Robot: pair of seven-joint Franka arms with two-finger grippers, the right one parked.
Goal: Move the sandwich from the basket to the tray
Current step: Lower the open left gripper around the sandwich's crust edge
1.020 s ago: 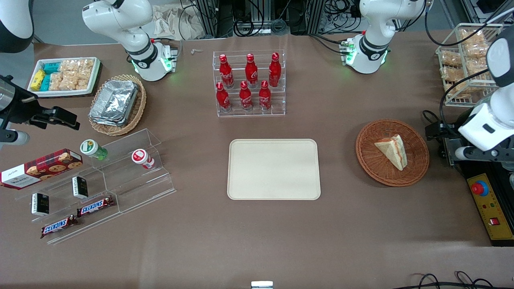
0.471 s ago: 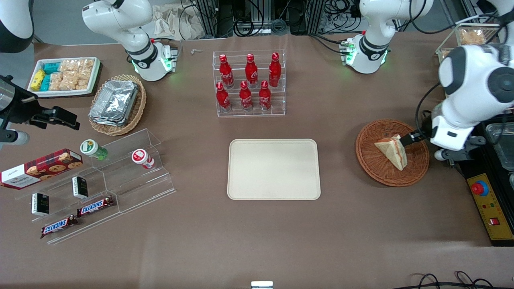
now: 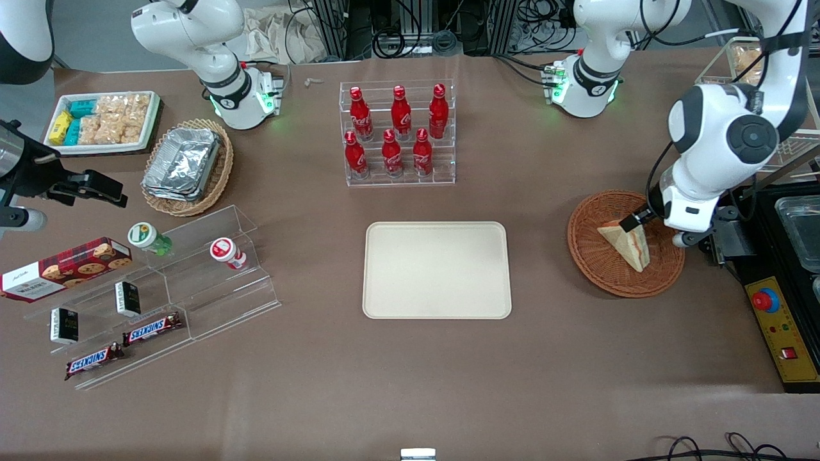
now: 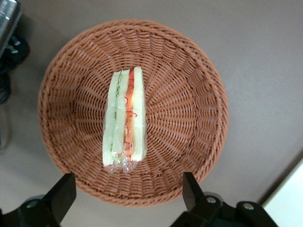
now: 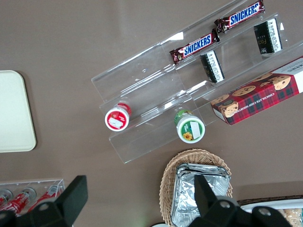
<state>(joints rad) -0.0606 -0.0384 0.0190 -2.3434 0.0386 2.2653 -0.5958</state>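
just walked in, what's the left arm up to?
The left arm's gripper hangs open above the basket, its fingers spread wider than the sandwich. The sandwich lies in the middle of the basket, untouched, its red and green filling edge facing the wrist camera. The tray sits beside the basket, toward the parked arm's end of the table, with nothing on it. So the pick has not happened yet; it looks lined up for a grasp.

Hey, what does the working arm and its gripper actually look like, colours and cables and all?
The working arm is glossy white with rounded shells, a dark grey round joint cap and black cables looping alongside. Its base ring glows green. The gripper, above the basket holding the sandwich, has black, flat, tapered fingers on a white body.
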